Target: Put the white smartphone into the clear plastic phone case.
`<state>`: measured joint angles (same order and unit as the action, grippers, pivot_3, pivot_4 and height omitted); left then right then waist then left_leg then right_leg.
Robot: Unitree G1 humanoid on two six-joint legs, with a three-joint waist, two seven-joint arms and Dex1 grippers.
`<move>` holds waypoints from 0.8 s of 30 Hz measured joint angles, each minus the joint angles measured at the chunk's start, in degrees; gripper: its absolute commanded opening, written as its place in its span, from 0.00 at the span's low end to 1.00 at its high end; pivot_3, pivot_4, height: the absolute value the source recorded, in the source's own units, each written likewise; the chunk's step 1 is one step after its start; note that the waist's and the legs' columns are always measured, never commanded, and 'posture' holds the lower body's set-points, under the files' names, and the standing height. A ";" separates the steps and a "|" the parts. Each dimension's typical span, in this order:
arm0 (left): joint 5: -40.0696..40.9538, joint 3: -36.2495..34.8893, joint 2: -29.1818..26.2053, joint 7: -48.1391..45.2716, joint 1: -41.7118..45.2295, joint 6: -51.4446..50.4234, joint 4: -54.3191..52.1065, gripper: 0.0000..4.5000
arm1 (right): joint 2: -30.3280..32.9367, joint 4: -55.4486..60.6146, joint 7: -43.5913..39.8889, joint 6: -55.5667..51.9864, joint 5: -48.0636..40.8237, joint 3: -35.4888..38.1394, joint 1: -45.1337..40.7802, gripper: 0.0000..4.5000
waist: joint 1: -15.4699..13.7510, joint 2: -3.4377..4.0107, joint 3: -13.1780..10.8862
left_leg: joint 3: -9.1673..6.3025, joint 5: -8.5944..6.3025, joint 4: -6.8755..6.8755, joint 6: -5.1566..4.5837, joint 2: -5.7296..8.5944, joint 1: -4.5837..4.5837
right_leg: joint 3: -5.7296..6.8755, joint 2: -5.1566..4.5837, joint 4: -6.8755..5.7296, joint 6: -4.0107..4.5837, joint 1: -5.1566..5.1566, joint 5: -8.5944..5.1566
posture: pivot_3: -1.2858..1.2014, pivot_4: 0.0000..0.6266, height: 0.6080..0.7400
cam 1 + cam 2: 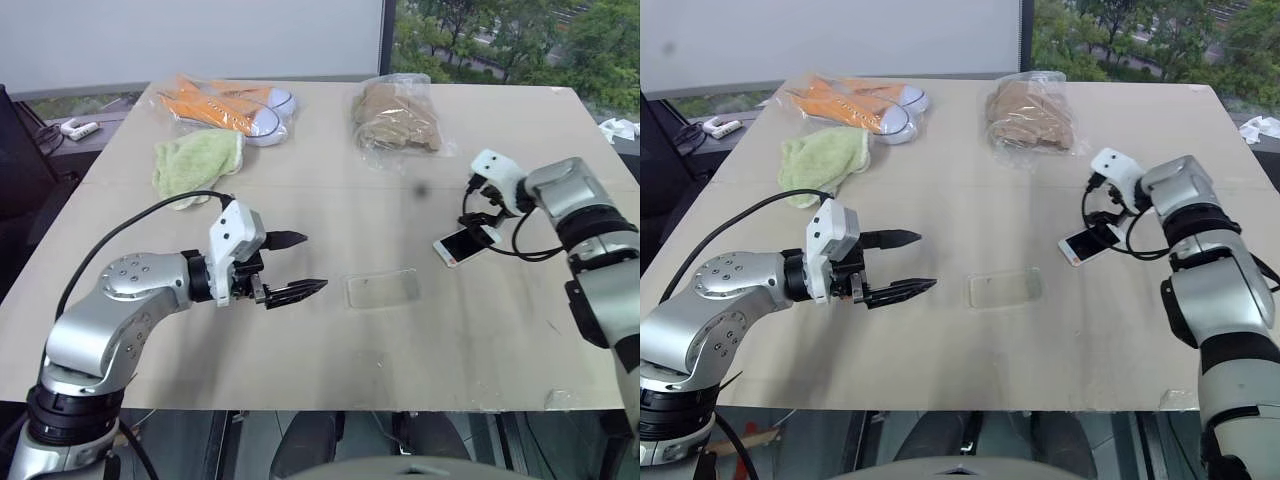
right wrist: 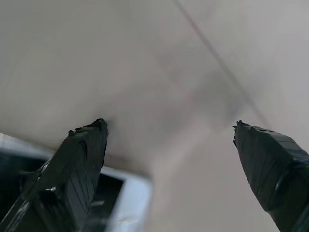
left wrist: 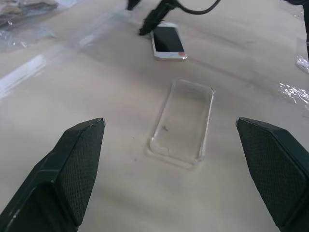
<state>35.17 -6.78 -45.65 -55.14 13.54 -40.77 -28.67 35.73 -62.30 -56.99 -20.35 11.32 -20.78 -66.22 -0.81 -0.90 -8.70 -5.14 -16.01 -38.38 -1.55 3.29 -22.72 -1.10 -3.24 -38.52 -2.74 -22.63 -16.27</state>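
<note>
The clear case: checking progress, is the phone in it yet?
Empty: the clear case shows bare table through it; the white smartphone lies apart.

The left gripper [image 1: 296, 264], on a silver arm bent at the elbow, hangs above the pale wooden table [image 1: 330, 360], its two black fingers spread wide and pointing across toward the robot's right, nothing between them. The right gripper [image 3: 145, 17], on a silver forearm angled downward and inward, reaches toward the same table with its black fingers [image 2: 84, 159] wide apart, gripping nothing.
</note>
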 measured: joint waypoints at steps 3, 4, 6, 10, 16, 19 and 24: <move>0.00 1.07 0.29 -0.08 1.15 0.09 0.40 0.99 | 4.39 4.80 -4.96 -1.69 0.26 -0.12 3.09 1.00 | -0.02 0.01 0.00 | -0.03 0.00 0.05 0.00 0.00 -0.12 | 0.04 -0.01 0.08 0.00 -0.04 0.00 | 0.52 0.24 1.00; 0.00 1.34 0.31 -0.09 1.58 0.10 0.67 0.99 | 6.36 7.69 -7.43 -3.01 0.30 -0.21 4.90 1.00 | -0.09 0.01 0.00 | -0.06 0.00 0.07 0.00 0.00 -0.15 | 0.08 -0.01 0.15 0.00 -0.03 0.00 | 0.52 0.24 1.00; 0.01 1.78 0.31 -0.15 2.04 0.12 1.03 0.99 | 9.89 15.43 -12.75 -6.86 0.12 -0.21 8.98 1.00 | -0.02 0.01 0.00 | -0.05 0.00 0.09 0.00 -0.03 -0.19 | 0.09 0.00 0.23 0.00 -0.02 0.00 | 0.52 0.24 1.00; 0.02 2.46 0.31 -0.38 2.06 0.21 1.31 0.99 | 15.41 34.84 -20.24 -17.01 -3.03 0.89 19.09 1.00 | 0.25 0.03 -0.01 | -0.02 0.00 0.09 0.00 -0.12 -0.19 | 0.06 0.07 0.22 0.00 -0.04 0.00 | 0.52 0.24 1.00; 0.24 2.81 0.40 -0.35 2.09 0.25 1.31 0.99 | 11.67 43.91 -8.81 -21.99 -7.59 11.05 23.57 1.00 | 1.62 0.11 -0.05 | 0.17 0.00 0.03 0.00 -0.14 -0.11 | -0.16 0.09 -0.01 -0.01 -0.10 0.00 | 0.52 0.24 1.00; 0.43 2.78 0.33 -0.41 2.01 0.32 1.33 0.99 | 10.77 51.53 -5.10 -28.99 -11.79 18.68 25.64 1.00 | 1.45 0.11 -0.05 | 0.11 0.00 0.08 0.00 -0.15 -0.12 | -0.12 0.09 0.02 0.00 -0.11 0.00 | 0.52 0.24 1.00; 0.47 2.50 -0.09 -0.87 1.67 0.86 1.88 0.99 | 2.51 73.20 3.65 -44.25 -17.25 26.79 36.68 1.00 | 1.32 0.08 -0.04 | 0.05 -0.01 0.12 0.00 -0.15 -0.18 | -0.09 0.08 0.07 0.00 -0.10 0.00 | 0.52 0.24 1.00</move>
<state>35.63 -4.28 -45.75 -56.01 15.21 -39.91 -26.80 38.24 10.89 -53.34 -64.60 -5.93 6.01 -29.54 0.52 -0.81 -8.73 -5.09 -16.01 -38.26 -1.55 3.14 -22.90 -1.19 -3.16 -38.45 -2.74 -22.73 -16.27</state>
